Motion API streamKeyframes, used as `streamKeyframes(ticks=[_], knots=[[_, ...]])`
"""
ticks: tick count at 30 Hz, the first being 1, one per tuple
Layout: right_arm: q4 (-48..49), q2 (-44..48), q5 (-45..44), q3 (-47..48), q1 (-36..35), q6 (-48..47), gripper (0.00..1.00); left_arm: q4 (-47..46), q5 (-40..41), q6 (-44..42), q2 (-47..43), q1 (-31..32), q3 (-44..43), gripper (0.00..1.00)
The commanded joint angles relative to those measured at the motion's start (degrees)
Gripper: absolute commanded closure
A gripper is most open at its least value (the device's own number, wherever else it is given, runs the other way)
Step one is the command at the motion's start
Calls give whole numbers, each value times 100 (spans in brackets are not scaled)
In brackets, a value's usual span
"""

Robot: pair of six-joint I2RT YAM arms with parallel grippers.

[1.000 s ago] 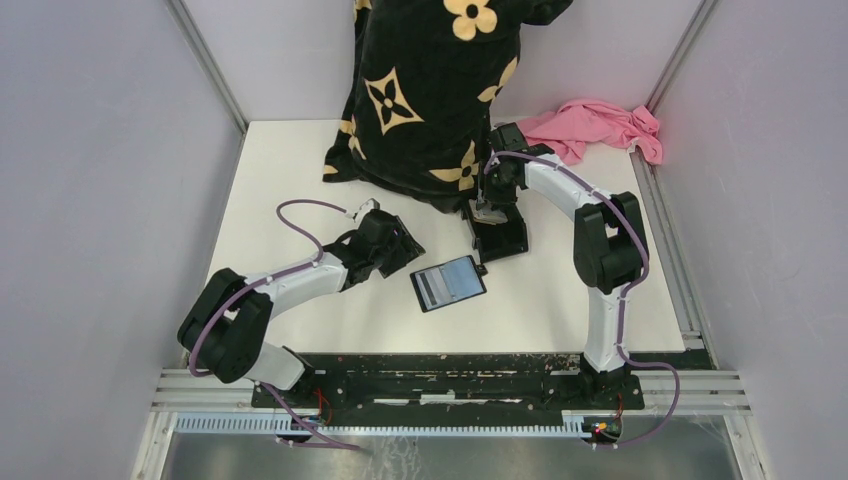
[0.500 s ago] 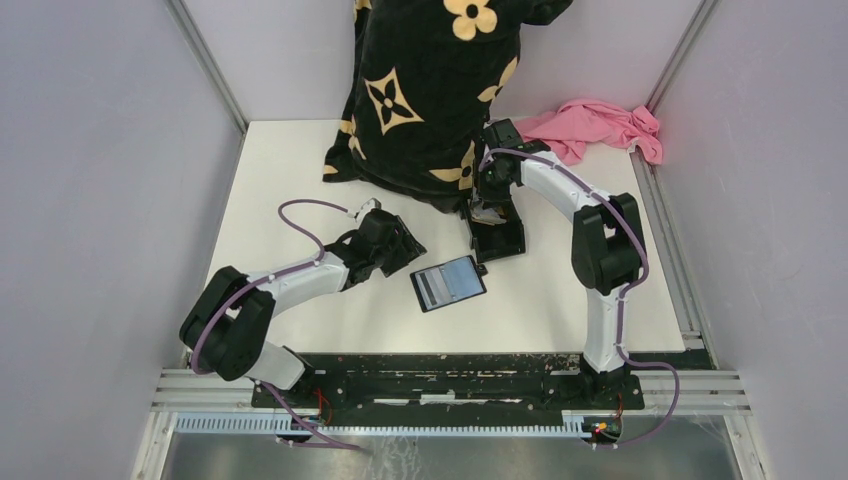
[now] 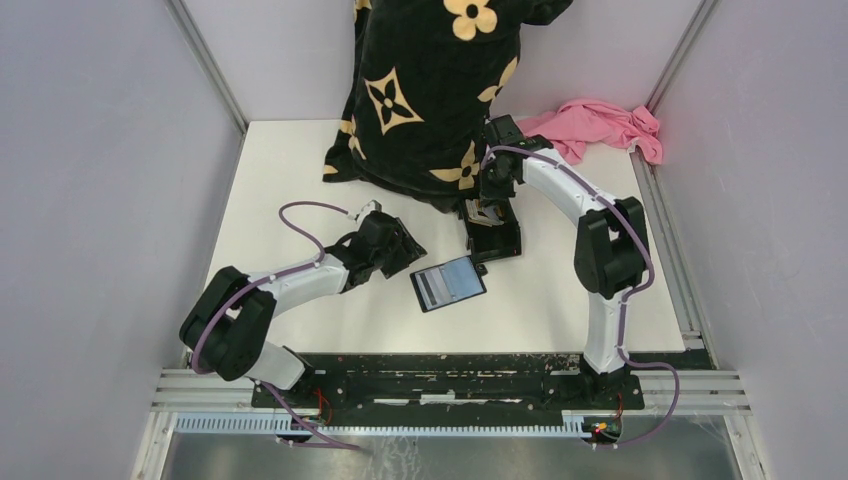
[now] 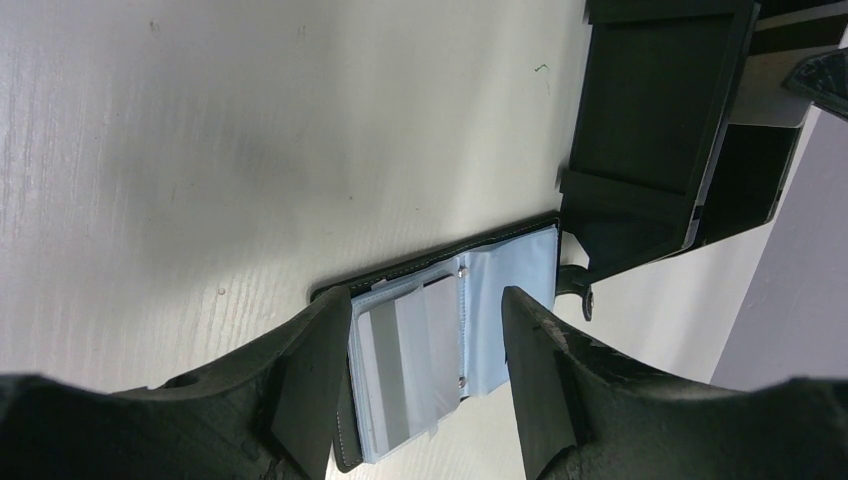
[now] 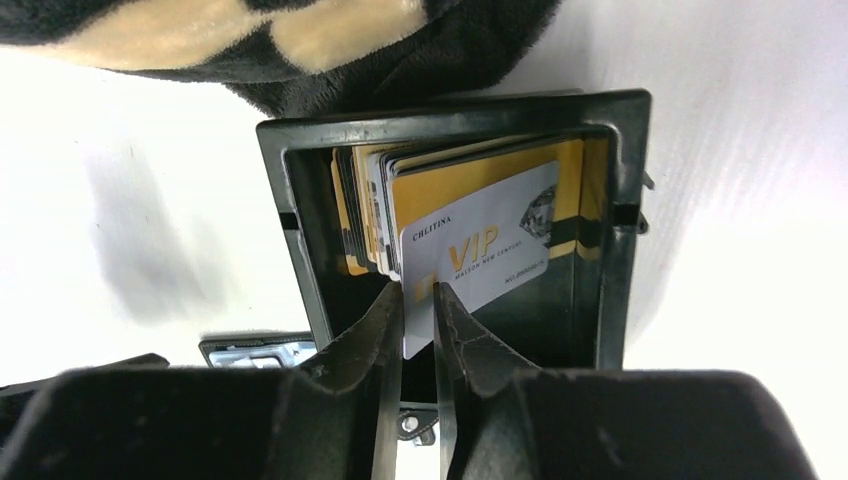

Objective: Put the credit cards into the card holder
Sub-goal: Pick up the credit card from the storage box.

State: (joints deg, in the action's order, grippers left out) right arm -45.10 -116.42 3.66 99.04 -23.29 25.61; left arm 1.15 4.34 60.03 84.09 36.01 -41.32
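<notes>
item: card holder (image 3: 448, 283), black, lying open and flat on the white table (image 3: 300, 170) between the two arms, greyish pockets up, a pale card (image 4: 395, 365) tucked in one pocket. left gripper (image 4: 425, 300): jaws wide, empty, poised over the holder's near edge. right gripper (image 5: 418, 292): fingers pinched close on the lower corner of a whitish-grey vip card (image 5: 490, 235), which stands in the black tray (image 5: 450, 108) with a stack of other cards (image 5: 362, 215), just beside the holder.
</notes>
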Motion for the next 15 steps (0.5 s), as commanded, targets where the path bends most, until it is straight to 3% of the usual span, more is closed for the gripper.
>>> streamKeyframes(ticks=[1,6,11,15], knots=[[-229,438,-272,305,-71,-127,80,-339,-32,51,-87,-21,43,36],[-447,544,-503,315,-69,-245,86,-456,-47,108,-96,-25,81,37],[-641,640,-850,239,-76,-388,98,-492,-112,-108,-25,-24,-68,36],[-602,990,-1396,65,-210,-569,99,-500,-227,-515,44,-23,-333,36]])
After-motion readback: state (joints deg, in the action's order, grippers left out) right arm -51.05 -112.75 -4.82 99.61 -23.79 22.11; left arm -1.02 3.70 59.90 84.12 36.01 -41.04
